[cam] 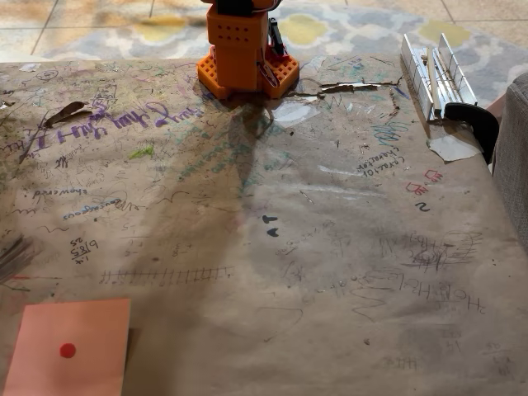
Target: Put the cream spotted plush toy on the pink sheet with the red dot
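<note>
The pink sheet with the red dot lies flat at the bottom left corner of the brown paper-covered table in the fixed view. Its red dot sits near its middle and nothing rests on the sheet. The cream spotted plush toy is out of view. At the table's far edge stands the arm's orange base; the rest of the arm runs up out of the picture.
The brown paper is covered in scribbles and writing. A metal clamp with a black handle grips the far right edge. A grey upholstered edge stands at the right. Patterned floor lies beyond the table.
</note>
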{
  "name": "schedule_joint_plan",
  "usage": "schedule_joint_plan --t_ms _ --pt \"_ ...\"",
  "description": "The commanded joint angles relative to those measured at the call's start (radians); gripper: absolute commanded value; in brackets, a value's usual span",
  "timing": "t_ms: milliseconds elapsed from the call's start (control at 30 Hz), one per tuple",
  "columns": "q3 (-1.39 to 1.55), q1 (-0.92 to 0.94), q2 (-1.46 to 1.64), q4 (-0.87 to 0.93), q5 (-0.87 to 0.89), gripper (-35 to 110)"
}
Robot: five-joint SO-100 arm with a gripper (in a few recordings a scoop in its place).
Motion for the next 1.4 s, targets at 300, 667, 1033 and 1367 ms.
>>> schedule_joint_plan --t_ms 300,667,1033,1367 --pt "1.474 0.163 -0.038 -0.333 -0.302 34" --pt "1.474 0.202 -0.038 -0.377 -0.247 32" --pt "1.474 0.184 -0.038 0.1 0.011 9" --pt "1.474 0.146 -0.038 0.449 0.796 0"
